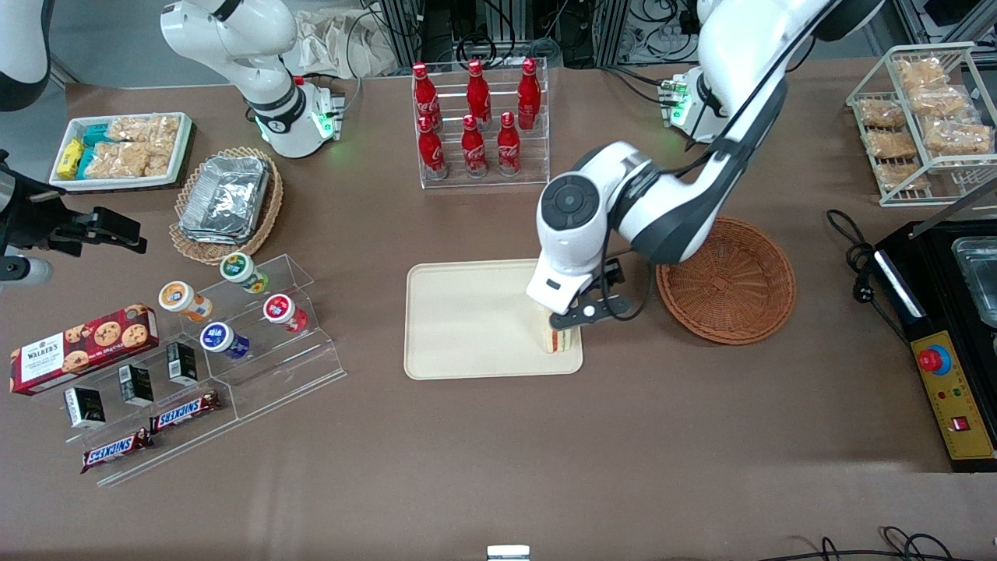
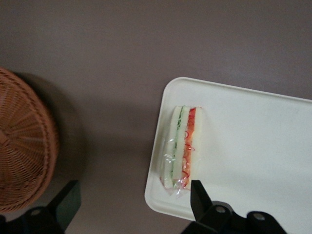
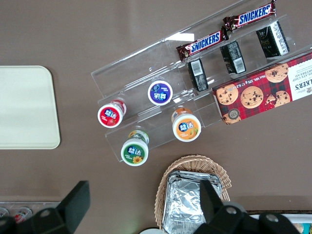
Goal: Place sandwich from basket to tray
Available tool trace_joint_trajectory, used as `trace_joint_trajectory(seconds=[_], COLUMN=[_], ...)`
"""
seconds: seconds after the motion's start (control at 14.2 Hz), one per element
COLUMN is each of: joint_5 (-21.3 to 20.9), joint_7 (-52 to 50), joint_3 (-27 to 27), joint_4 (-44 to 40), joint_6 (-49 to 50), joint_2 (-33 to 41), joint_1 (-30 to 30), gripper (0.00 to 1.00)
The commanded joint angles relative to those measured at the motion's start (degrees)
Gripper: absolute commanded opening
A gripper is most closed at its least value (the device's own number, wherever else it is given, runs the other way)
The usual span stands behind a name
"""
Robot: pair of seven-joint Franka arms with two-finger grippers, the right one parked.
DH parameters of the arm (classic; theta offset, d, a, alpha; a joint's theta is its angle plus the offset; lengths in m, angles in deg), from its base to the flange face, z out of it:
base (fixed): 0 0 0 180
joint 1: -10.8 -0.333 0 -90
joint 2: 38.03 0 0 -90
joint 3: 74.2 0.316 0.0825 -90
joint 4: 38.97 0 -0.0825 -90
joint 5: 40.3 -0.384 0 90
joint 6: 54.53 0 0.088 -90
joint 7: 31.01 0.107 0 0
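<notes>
Brown table (image 1: 498,452) under even light — cables and metal racks (image 1: 467,31) above it

Sandwich (image 1: 558,338) on tray (image 1: 467,319), beside basket (image 1: 728,282)

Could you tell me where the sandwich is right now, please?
The sandwich stands on the tray, at its edge nearest the basket, directly under the open gripper.

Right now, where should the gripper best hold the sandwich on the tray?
From above, across its two broad bread faces. The sandwich stands on edge by the tray's rim, filling stripes facing up. The open gripper is above it, likely suiting a straight-down pinch.
</notes>
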Motion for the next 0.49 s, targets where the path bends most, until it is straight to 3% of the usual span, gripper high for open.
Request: trace_joint_trajectory(seconds=[0.0,0.21,0.42], joint_5=[5.3,9.0,15.1], joint_7=[6.7,10.9,26.1], joint_3=[-0.8,1.2,12.5], joint_4=[1.2,1.7,9.4], joint_6=[4.1,10.0,10.2], joint_2=[6.8,13.7,25.1], joint_1=[-4.9,-7.5,-6.5], gripper=[1.00,1.00,1.00])
